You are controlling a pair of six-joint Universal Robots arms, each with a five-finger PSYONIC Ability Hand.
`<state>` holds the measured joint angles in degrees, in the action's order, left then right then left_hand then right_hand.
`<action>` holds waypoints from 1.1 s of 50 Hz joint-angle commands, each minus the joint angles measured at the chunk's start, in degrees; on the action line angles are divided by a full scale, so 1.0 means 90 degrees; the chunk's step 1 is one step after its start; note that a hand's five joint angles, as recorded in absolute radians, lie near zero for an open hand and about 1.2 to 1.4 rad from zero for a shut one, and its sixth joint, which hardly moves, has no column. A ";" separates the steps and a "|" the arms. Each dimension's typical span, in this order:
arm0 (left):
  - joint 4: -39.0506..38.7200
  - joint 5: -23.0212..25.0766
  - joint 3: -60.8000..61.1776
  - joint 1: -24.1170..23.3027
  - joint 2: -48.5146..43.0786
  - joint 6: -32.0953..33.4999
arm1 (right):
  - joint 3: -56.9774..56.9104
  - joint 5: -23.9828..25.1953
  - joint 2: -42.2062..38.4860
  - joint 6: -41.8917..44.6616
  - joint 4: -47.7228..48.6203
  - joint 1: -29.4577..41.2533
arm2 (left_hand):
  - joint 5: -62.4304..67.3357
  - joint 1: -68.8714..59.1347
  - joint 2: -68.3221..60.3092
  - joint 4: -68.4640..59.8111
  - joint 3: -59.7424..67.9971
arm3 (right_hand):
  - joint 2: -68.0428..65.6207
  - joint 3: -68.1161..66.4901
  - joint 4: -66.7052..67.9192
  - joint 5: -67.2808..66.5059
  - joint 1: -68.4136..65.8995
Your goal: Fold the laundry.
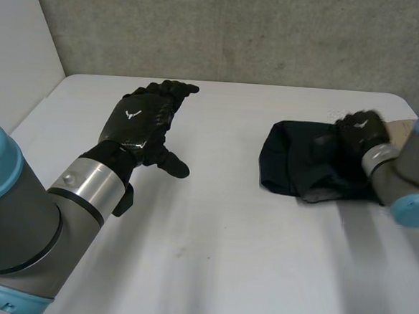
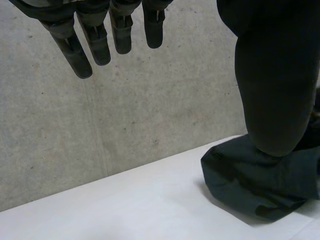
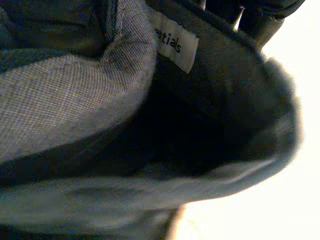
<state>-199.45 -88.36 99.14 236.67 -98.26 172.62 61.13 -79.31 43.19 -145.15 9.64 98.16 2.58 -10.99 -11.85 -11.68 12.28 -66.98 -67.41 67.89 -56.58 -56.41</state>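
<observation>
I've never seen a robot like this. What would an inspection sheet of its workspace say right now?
Surface: white table.
Job's things: one dark garment, crumpled on the robot's right; its grey lining and a white label show in the right wrist view.
Clutter: a tan patch beside the right hand, too hidden to identify.
Hands: left hand open above the table, holding nothing; right hand on the garment's right edge, grip unclear.
Cables: nothing seen.
Surroundings: grey concrete wall behind the table.
</observation>
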 commanded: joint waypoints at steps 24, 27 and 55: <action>-0.0065 0.0004 0.0029 0.0002 0.0039 0.0000 | 0.0395 -0.0111 0.1361 -0.1212 -0.1520 -0.0224 | -0.0263 0.0086 0.0181 0.0163 -0.0230 | 0.6135 0.6182 -0.6236 0.6090 0.4960; -0.0065 0.0004 0.0019 0.0002 0.0039 0.0000 | 0.0385 -0.0348 0.1802 -0.1907 -0.1559 -0.0018 | -0.0263 0.0086 0.0181 0.0163 -0.0230 | 0.6172 0.6220 -0.6273 0.6127 0.4998; -0.0085 -0.0006 0.0068 0.0032 0.0146 0.0000 | 0.0249 -0.3639 0.0418 -0.3822 -0.0866 0.2687 | -0.0263 0.0086 0.0181 0.0163 -0.0230 | 0.6331 0.6379 -0.6432 0.6286 0.5156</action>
<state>-200.08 -88.42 99.63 236.82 -96.92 172.63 65.04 -109.02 51.23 -177.16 -1.75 121.52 2.57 -10.99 -11.85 -11.68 12.28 -12.87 -12.57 13.62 -3.43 -11.62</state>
